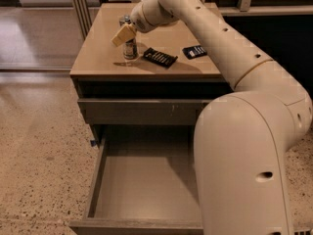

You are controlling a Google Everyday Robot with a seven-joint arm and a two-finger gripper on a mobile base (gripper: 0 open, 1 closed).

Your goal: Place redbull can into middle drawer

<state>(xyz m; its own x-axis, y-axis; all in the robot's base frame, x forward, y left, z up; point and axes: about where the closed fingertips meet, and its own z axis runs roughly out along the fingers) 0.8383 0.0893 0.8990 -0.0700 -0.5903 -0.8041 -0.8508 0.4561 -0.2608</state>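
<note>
The redbull can (130, 50) stands upright on the wooden countertop (102, 58), near its front left. My gripper (124, 34) is at the can's upper part, reaching in from the right, with its tan tip in front of the can's top. The middle drawer (146, 180) is pulled open below the counter, and its grey floor is bare. My pale arm covers the drawer's right side.
Two dark flat snack packets (159, 57) (194, 51) lie on the counter to the right of the can. A shut drawer front (142, 111) sits above the open drawer. Speckled floor (39, 151) lies to the left.
</note>
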